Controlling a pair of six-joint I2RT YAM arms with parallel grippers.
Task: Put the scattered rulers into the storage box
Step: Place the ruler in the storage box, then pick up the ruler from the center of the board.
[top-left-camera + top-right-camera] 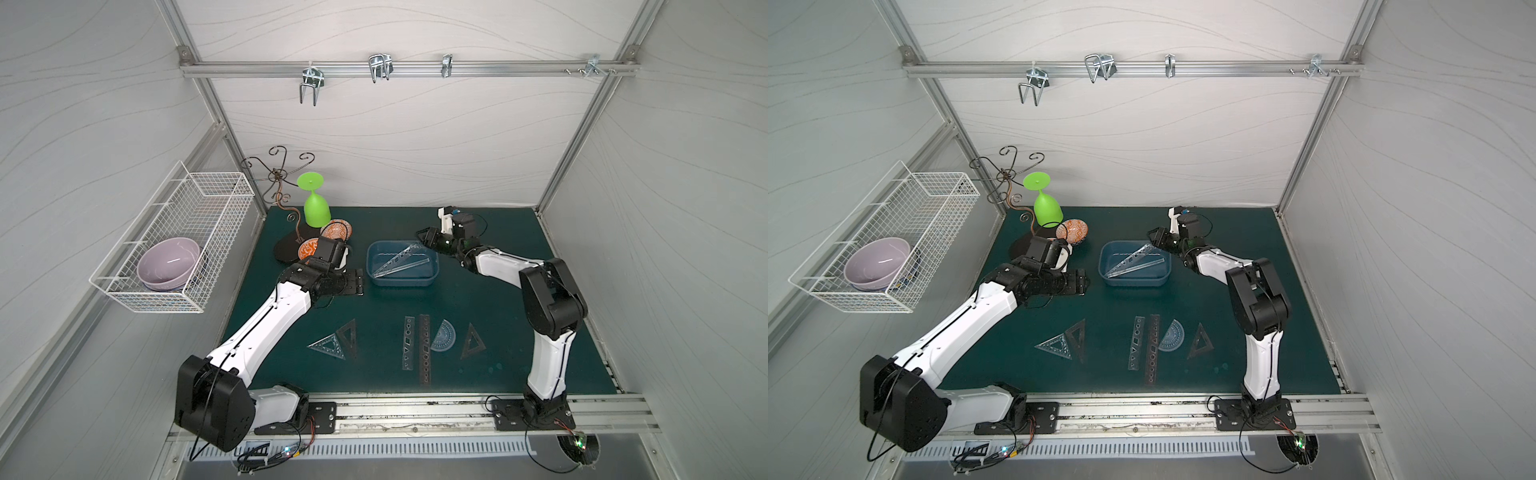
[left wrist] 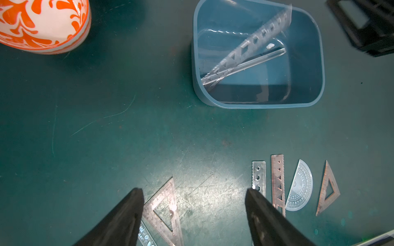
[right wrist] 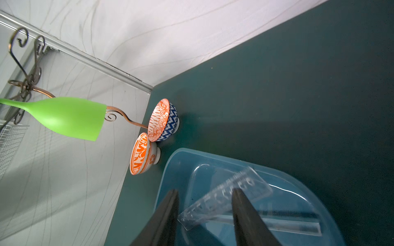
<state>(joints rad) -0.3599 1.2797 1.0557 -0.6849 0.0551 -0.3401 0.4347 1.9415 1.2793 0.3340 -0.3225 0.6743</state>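
Right jaws apart, empty, over the storage box (image 1: 402, 284); clear stencil ruler (image 2: 251, 42) lies inside, leaning on its rim. I'd lift straight up, not snag it. Left jaws wide, empty; six rulers (image 1: 424, 349) on tabletop (image 1: 469, 303).

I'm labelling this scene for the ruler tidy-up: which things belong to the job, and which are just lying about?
Job: box, clear rulers in it, clear strip, dark strip, protractor, clear set square, dark set square beside it, lone dark set square.

Lying about: basket, purple bowl, goblet, metal stand, orange bowl, blue-orange bowl.
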